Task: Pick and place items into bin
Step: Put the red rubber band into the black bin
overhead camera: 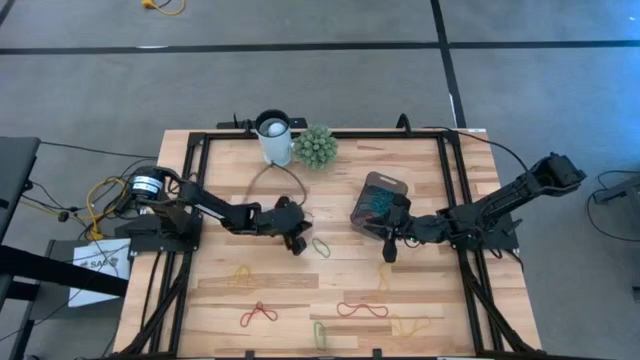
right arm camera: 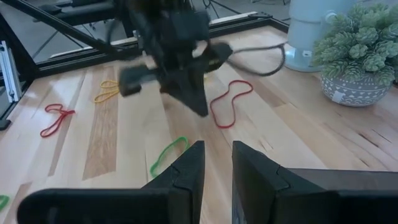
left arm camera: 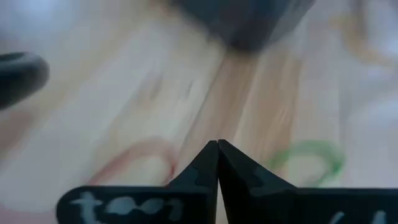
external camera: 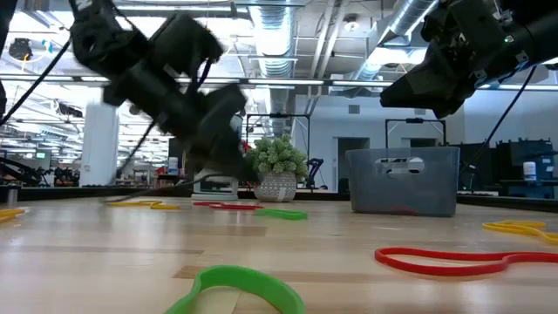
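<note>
Rubber bands lie scattered on the wooden table: two green ones [overhead camera: 321,246], yellow ones [overhead camera: 240,272] [overhead camera: 408,325] and red ones [overhead camera: 258,315] [overhead camera: 362,309]. The translucent grey bin [overhead camera: 380,203] stands right of the table's middle, with something blue-green inside. My left gripper [overhead camera: 298,243] is shut just above the table, between a red band [right arm camera: 231,102] and a green band [right arm camera: 168,155]. I see nothing between its fingers [left arm camera: 217,149]. My right gripper [right arm camera: 217,163] hangs slightly open near the bin's front, with nothing in its gap.
A white cup [overhead camera: 274,135] and a green spiky plant ball [overhead camera: 315,145] stand at the table's far edge. A dark cable [overhead camera: 283,172] loops out from my left arm. A black frame [overhead camera: 450,200] borders the table.
</note>
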`<control>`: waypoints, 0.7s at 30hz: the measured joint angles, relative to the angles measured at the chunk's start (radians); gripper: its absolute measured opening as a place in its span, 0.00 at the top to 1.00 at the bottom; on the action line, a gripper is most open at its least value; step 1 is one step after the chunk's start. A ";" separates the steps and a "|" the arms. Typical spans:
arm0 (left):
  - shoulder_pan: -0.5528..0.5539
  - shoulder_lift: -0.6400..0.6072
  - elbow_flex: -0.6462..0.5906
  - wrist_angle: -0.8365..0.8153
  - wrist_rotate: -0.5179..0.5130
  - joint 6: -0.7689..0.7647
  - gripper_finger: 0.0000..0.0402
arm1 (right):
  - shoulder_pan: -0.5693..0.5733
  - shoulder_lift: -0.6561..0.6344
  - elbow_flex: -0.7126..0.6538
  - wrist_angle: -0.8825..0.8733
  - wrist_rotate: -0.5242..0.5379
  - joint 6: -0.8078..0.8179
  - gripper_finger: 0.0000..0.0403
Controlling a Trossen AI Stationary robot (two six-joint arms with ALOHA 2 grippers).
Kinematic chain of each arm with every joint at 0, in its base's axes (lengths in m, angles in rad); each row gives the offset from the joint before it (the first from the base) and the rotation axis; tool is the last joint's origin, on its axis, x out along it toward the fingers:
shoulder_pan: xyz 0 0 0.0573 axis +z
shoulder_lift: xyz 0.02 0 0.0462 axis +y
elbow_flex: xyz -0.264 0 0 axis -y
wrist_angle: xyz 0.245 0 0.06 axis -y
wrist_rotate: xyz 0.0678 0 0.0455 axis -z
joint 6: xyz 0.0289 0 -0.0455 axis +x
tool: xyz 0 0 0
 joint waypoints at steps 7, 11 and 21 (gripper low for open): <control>-0.015 -0.047 0.157 -0.141 -0.011 0.141 1.00 | 0.000 0.000 0.000 0.000 0.000 0.000 0.81; -0.013 -0.045 0.234 -0.414 -0.064 0.149 1.00 | 0.000 0.000 0.000 0.000 0.000 0.000 0.81; -0.006 -0.033 0.210 -0.633 -0.091 0.017 1.00 | 0.000 0.000 0.000 0.000 0.000 0.000 0.81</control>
